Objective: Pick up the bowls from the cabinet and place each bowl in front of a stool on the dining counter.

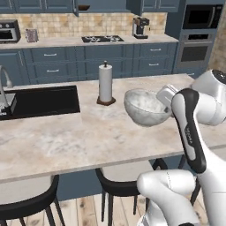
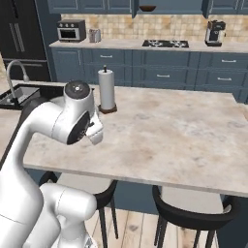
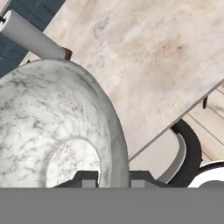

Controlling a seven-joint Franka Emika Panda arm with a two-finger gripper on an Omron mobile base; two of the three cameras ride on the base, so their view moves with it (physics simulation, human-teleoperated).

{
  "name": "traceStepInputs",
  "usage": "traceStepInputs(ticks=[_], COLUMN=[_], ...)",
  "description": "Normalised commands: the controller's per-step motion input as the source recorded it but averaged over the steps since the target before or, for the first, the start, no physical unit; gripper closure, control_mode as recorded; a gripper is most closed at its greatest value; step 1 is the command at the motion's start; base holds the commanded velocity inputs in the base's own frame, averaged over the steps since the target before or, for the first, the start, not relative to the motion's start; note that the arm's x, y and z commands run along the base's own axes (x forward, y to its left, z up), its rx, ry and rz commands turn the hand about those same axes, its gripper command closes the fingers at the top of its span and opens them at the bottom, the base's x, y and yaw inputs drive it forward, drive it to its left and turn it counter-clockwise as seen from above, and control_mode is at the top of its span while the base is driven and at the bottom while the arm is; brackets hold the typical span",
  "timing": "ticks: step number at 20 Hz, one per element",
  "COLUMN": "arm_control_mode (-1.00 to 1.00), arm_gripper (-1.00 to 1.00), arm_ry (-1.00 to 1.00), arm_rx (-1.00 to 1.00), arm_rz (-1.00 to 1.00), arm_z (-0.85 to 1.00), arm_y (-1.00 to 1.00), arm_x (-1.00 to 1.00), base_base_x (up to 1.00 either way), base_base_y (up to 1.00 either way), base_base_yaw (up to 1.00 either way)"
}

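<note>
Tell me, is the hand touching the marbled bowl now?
Touching. In the hand view the two fingertips stand on either side of the marbled bowl rim, closed on its wall with no gap.

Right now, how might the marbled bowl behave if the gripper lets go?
The marbled bowl looks like stone, so probably heavy and brittle. The gripper pinches only its rim, tilted above the dining counter, so it may drop and rock.

Paper towel roll [image 1: 105, 83] upright nr black sink [image 1: 42, 101]; coffee maker [image 1: 141, 27] by hob [image 1: 102, 39].
</note>
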Motion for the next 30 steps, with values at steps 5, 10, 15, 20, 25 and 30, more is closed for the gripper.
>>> traceStepInputs(ticks=[5, 10, 15, 20, 25, 30], arm_control_mode=[-1.0, -1.0, -1.0, -1.0, -1.0, -1.0], arm_gripper=[1.0, 1.0, 1.0, 1.0, 1.0, 1.0], arm_ry=[-0.06, -0.12, -0.01, 0.05, 0.11, 0.16], arm_rx=[-0.09, -0.16, -0.05, 0.0, 0.0, 0.0], arm_rz=[-0.09, -0.11, -0.07, 0.0, 0.0, 0.0], arm_z=[-0.22, -0.31, -0.18, -0.15, -0.19, -0.27], arm_y=[0.0, 0.0, 0.0, 0.0, 0.0, 0.0], arm_x=[0.05, 0.01, 0.15, 0.29, 0.29, 0.29], base_base_x=[0.0, 0.0, 0.0, 0.0, 0.0, 0.0], base_base_y=[0.0, 0.0, 0.0, 0.0, 0.0, 0.0], base_base_yaw=[0.0, 0.0, 0.0, 0.0, 0.0, 0.0])
